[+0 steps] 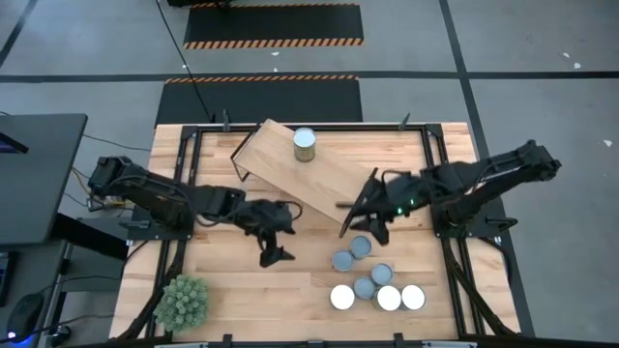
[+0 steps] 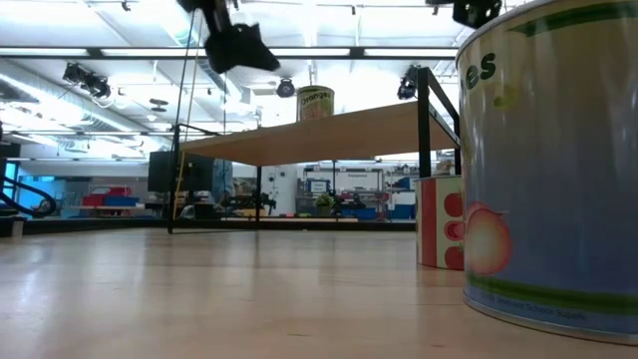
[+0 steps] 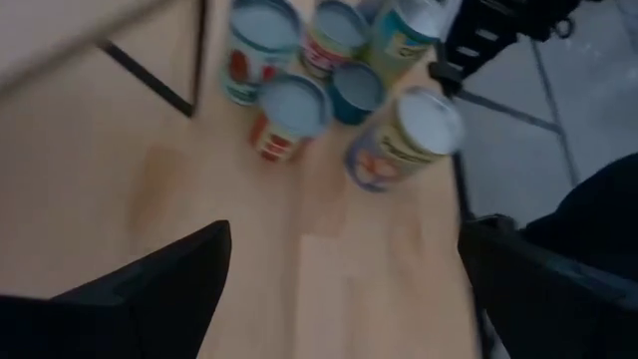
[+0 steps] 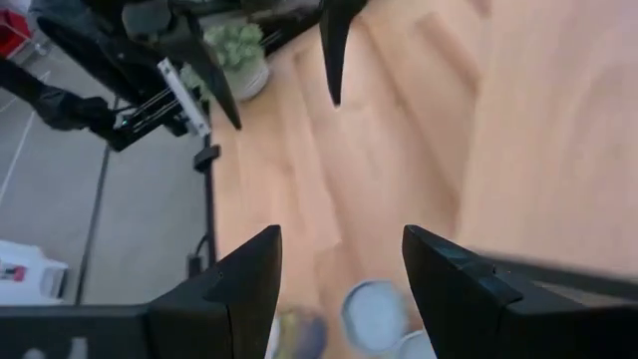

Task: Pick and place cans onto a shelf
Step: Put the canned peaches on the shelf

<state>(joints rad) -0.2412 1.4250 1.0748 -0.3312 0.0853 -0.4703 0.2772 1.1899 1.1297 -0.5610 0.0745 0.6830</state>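
The table [image 1: 232, 290] is pale planked wood with a smooth, faintly glossy finish. The shelf [image 1: 329, 174] is lighter smooth wood on thin matt black metal legs. The cans [image 1: 372, 285] have shiny metal tops and glossy printed labels. The plant ball [image 1: 183, 301] looks spiky.

A spiky green plant ball [image 1: 183, 301] sits on the wooden tabletop [image 1: 242, 290], at its near left corner. To the far left a dark desk [image 1: 34, 174] stands beside it. Behind the table, black mats with striped edges [image 1: 273, 25] lie on the grey floor.
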